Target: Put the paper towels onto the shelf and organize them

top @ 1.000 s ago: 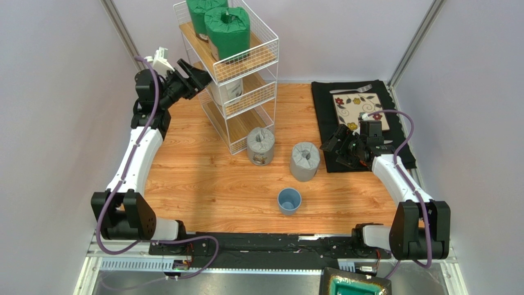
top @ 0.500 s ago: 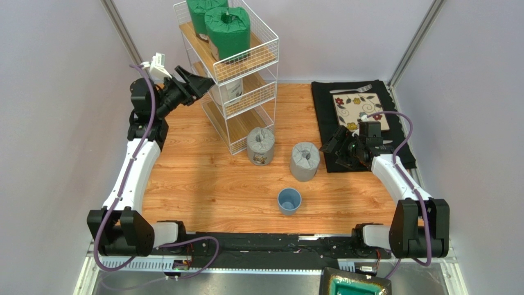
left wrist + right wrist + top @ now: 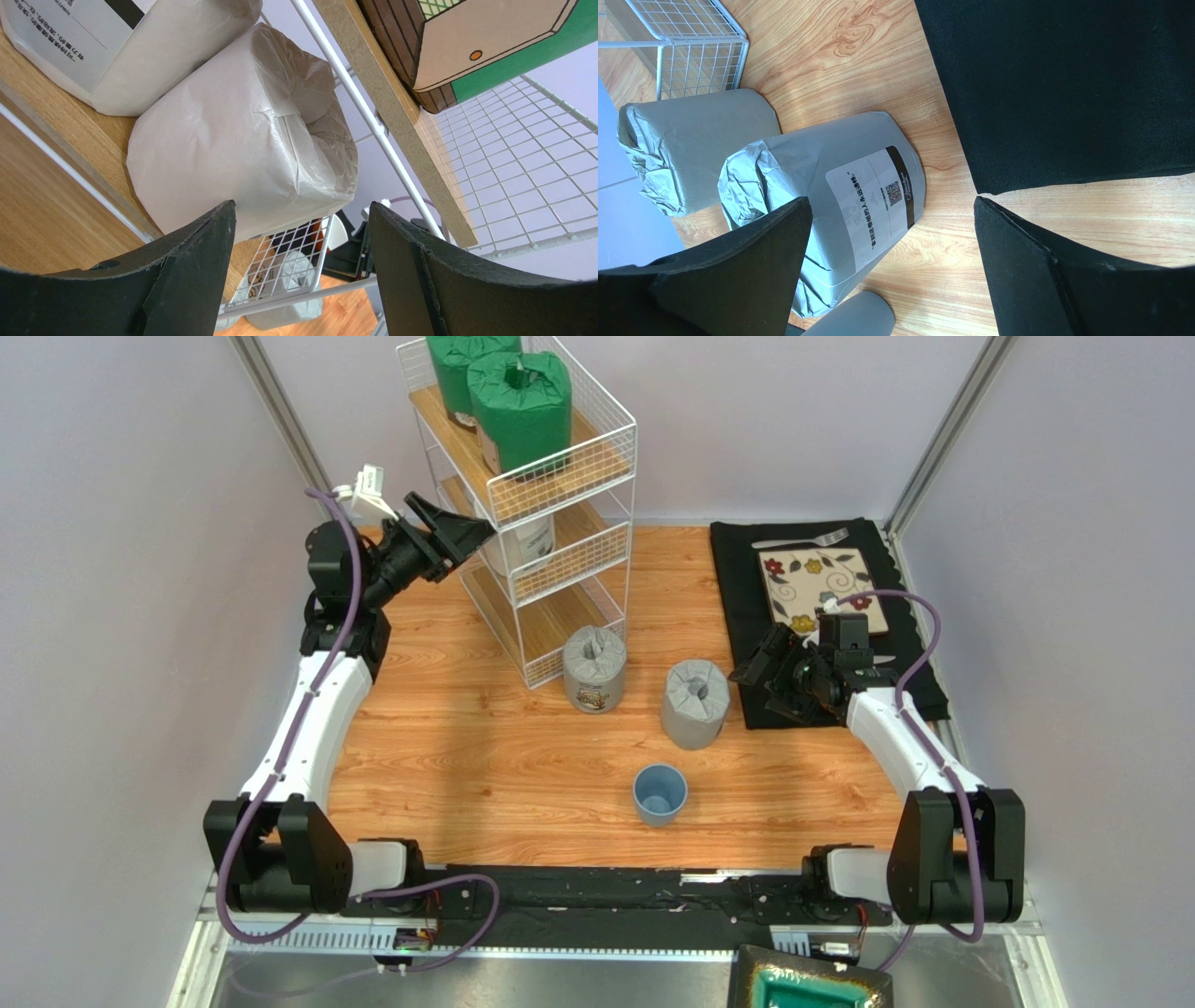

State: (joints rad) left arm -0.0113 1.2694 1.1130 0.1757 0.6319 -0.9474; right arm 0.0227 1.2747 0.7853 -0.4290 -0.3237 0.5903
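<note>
The white wire shelf stands at the back. Two green paper towel rolls sit on its top tier. Two white rolls lie on the middle tier; the left wrist view shows one close ahead and the other behind it. Two grey rolls stand on the table, one by the shelf's foot and one to its right. My left gripper is open and empty at the middle tier's left side. My right gripper is open and empty, just right of the nearer grey roll.
A small blue cup stands in front of the grey rolls. A black mat with a floral plate lies at the right, under my right wrist. The mat's edge and the shelf's bottom corner show in the right wrist view.
My left gripper has shifted slightly right and down toward the shelf's middle tier, still open. The right arm has barely moved.
</note>
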